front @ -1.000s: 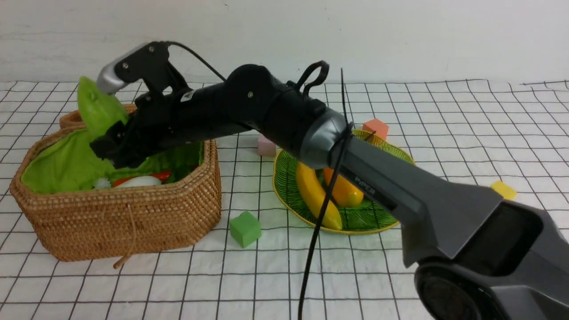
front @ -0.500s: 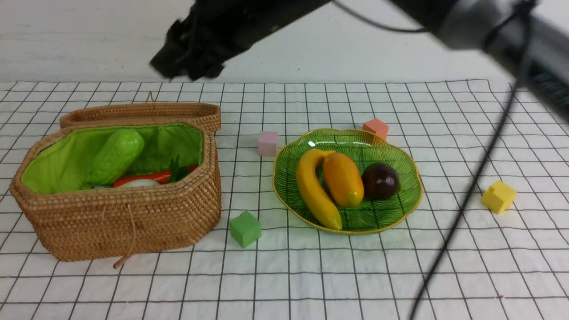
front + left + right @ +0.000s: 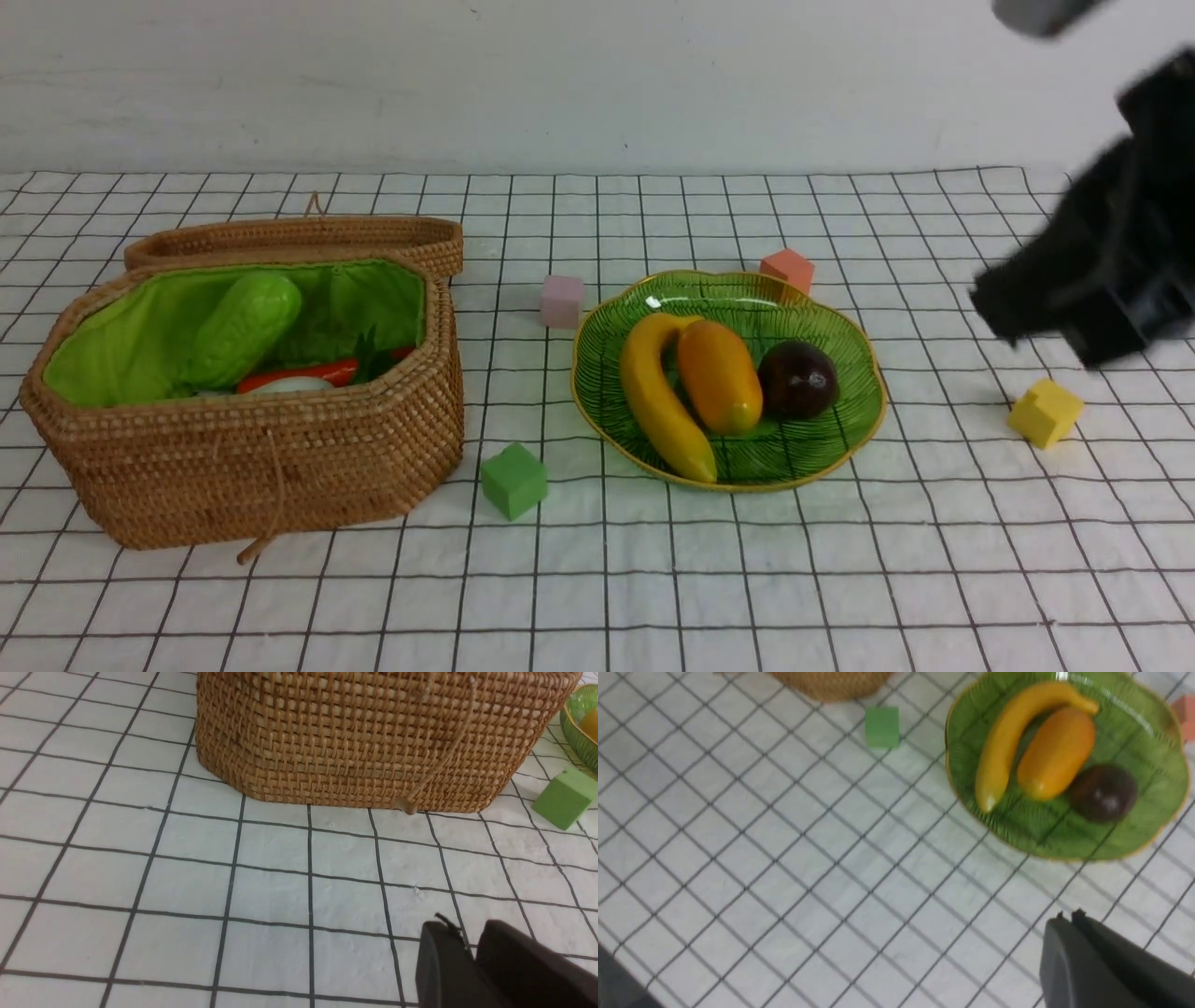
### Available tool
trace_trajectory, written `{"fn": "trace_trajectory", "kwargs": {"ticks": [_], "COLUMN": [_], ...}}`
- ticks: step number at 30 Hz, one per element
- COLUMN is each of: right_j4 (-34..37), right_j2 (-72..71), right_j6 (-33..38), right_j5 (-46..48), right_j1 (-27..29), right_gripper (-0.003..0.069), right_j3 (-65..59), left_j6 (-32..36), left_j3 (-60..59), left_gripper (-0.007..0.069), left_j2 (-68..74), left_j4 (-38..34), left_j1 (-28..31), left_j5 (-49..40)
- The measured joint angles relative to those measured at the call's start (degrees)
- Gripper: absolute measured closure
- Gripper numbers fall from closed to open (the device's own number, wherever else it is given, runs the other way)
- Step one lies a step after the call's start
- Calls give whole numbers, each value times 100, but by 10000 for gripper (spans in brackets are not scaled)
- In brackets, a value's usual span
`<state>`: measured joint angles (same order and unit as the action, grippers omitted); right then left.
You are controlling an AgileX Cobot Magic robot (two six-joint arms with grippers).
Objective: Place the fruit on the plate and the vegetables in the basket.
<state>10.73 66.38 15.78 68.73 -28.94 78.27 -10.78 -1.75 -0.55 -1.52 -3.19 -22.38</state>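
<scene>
The wicker basket (image 3: 280, 467) stands open at the left, and the vegetables lie in it: a light green one (image 3: 241, 329) leaning on the lining, a red-orange one (image 3: 299, 373) and a white radish (image 3: 291, 385). The fruit lies on the green plate (image 3: 845, 345): banana (image 3: 658, 397), mango (image 3: 719, 376) and a dark purple one (image 3: 797, 380). My right gripper (image 3: 1046, 322) is a black blur in the air right of the plate, above the cloth; its jaws (image 3: 1068, 915) are shut and hold nothing. My left gripper (image 3: 462, 933) hangs low in front of the basket (image 3: 364, 742), slightly open and holding nothing.
Foam cubes lie on the checked cloth: green (image 3: 513, 480) between basket and plate, pink (image 3: 561, 301) and orange (image 3: 787, 270) behind the plate, yellow (image 3: 1046, 412) just below my right gripper. The basket lid (image 3: 299, 240) lies back behind the basket.
My right arm let the light green vegetable go into the basket, rose out of it and swung far to the right. Its jaws shut on the way.
</scene>
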Motion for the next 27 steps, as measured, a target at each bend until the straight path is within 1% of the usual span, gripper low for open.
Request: {"fn": "trace_trajectory", "kwargs": {"ticks": [2,4,8,10,12,13,14,16,17,18,19,20,23,26,27], "right_j4": [0,0,0,0,-78,-87,-189,-238,-246,-254,-286,-313,-322,-253,-260], "right_j2": [-670,-956,-2381,-2694,-3646,-3646,-4365,-4859,-5250,-5370,-5741,-5914,-6292,-6383,-6398], "right_j6": [-24,-26,-41,-41,-41,-41,-83,-187,-306,-364,-636,-746,-1182,-1341,-1367], "right_j5": [6,27,155,168,32,1,-408,-862,-1134,-1248,-1685,-1854,-2819,-3628,-3809], "right_j1": [0,0,0,0,66,82,314,662,998,1058,1580,1777,2647,3092,3121], "right_gripper": [667,667,666,666,664,664,664,662,662,662,661,660,658,656,655], "right_j3": [-734,-1089,-2163,-2335,-2746,-2774,-3050,-3366,-3605,-3708,-4171,-4357,-5365,-6320,-6602], "left_j6": [0,0,0,0,0,0,0,0,0,0,0,0,0,0,0], "left_j3": [0,0,0,0,0,0,0,0,0,0,0,0,0,0,0], "left_gripper": [514,514,514,514,514,514,514,514,514,514,514,514,514,514,514], "left_j2": [0,0,0,0,0,0,0,0,0,0,0,0,0,0,0], "left_j4": [0,0,0,0,0,0,0,0,0,0,0,0,0,0,0], "left_j1": [0,0,0,0,0,0,0,0,0,0,0,0,0,0,0], "left_j5": [0,0,0,0,0,0,-2,-2,-2,-2,-2,-2,-2,-2,-2]}}
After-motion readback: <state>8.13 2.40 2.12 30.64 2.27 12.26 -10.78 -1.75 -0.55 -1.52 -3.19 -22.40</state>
